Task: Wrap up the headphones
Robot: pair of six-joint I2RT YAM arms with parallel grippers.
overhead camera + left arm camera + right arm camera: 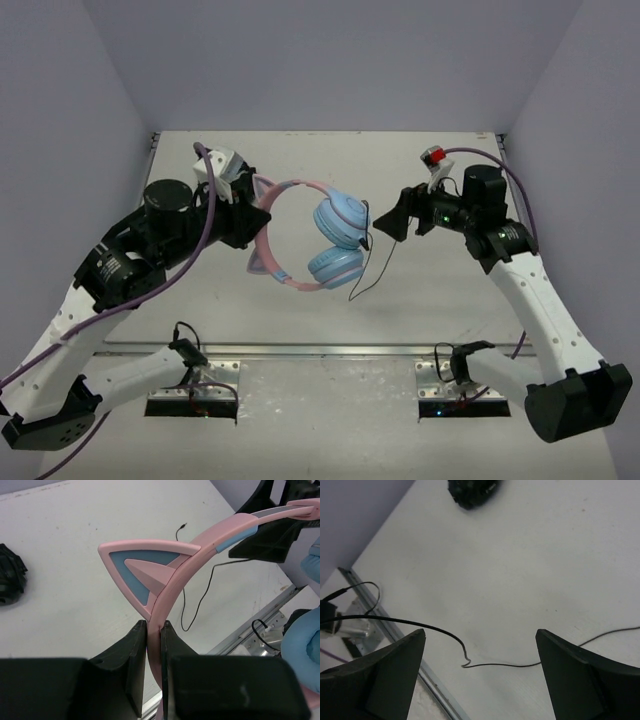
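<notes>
The headphones (pixel 272 238) have a pink headband with cat ears and two light-blue earcups (pixel 340 216); they are held in the air over the table's middle. My left gripper (pixel 254 218) is shut on the headband, beside a cat ear (pixel 142 570); in the left wrist view its fingertips (pixel 154 629) pinch the pink band. The thin black cable (pixel 381 262) hangs from the earcups and trails on the table. My right gripper (pixel 386 222) is open and empty just right of the earcups. In the right wrist view the cable (pixel 451 635) lies below and between its fingers (pixel 385 675).
A black lumpy object lies on the white table, seen in the left wrist view (pixel 11 577) and the right wrist view (pixel 472 491). A metal rail (pixel 300 349) runs along the table's near edge. Grey walls (pixel 60 120) close in the back and both sides.
</notes>
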